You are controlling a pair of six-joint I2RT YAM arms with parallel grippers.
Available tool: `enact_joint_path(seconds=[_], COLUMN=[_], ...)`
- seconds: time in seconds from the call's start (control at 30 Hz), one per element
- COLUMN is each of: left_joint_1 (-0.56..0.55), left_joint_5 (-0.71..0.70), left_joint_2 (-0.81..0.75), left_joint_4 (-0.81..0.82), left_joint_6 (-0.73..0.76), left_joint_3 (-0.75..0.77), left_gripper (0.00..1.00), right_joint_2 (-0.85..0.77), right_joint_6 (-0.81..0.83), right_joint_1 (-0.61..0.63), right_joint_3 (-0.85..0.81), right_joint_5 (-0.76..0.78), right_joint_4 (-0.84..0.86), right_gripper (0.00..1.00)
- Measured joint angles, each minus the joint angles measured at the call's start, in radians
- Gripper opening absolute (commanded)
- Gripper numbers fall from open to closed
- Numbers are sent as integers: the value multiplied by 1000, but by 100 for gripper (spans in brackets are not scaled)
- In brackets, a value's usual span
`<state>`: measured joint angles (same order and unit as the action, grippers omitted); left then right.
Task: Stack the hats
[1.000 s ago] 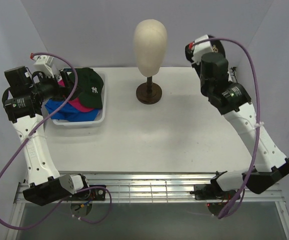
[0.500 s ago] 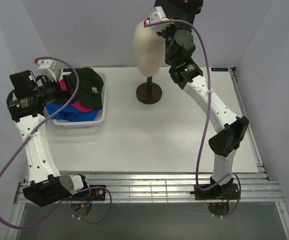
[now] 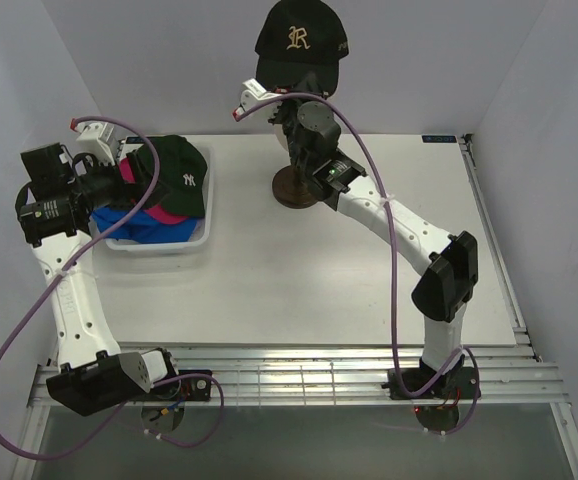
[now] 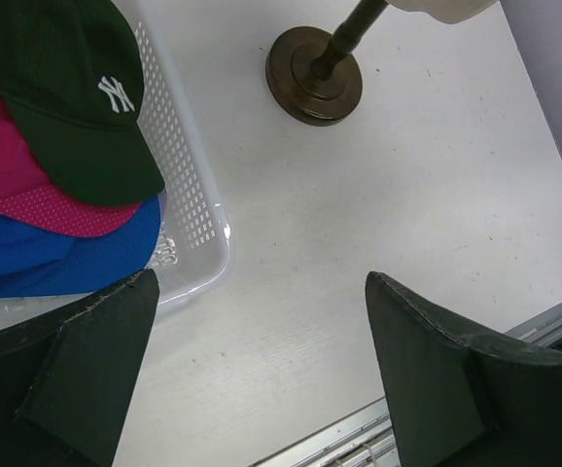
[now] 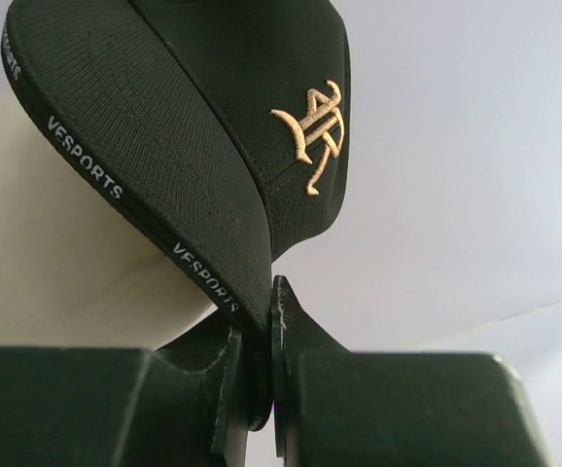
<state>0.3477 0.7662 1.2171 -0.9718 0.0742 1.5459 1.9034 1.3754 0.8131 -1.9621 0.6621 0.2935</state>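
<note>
Black fabric baseball cap with gold R logo sits top centre over the cream mannequin head, long axis vertical in frame, brim pointing down. Right gripper pinches the brim edge. Left gripper hangs wide open beside the white plastic basket, left side.

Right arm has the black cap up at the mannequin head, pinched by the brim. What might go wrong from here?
1. The right pincer grips only the brim's edge of the black cap; it may slip or twist, leaving the cap crooked on the mannequin head.
2. The head rests on a narrow stand with a small base; pressing the cap down sideways could tip it.
</note>
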Motion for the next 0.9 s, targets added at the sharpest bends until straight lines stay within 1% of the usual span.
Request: enact_joint_path(seconds=[0.1,0.27,0.57,0.73,0.9], left_joint_1=[0,0,0,0,0], left_joint_5=[0,0,0,0,0], left_joint_2=[-6,-10,-10,-10,-11], left_joint_4=[0,1,0,0,4], left_joint_6=[1,3,8,8,8], left_joint_3=[0,0,-1,-2,-9], left_gripper=[98,98,98,98,98], right_joint_2=[-18,-50,-118,-148,-165], right_joint_6=[27,21,-20,-78,-101], right_joint_1=[-7,-10,0,1,7], right_joint_3=[70,115,129,159,167], right_joint_5=[32,33,4,-50,-77], right_joint_4=[-4,-13,-151,-237,-294], right_gripper=[8,8,8,8,8])
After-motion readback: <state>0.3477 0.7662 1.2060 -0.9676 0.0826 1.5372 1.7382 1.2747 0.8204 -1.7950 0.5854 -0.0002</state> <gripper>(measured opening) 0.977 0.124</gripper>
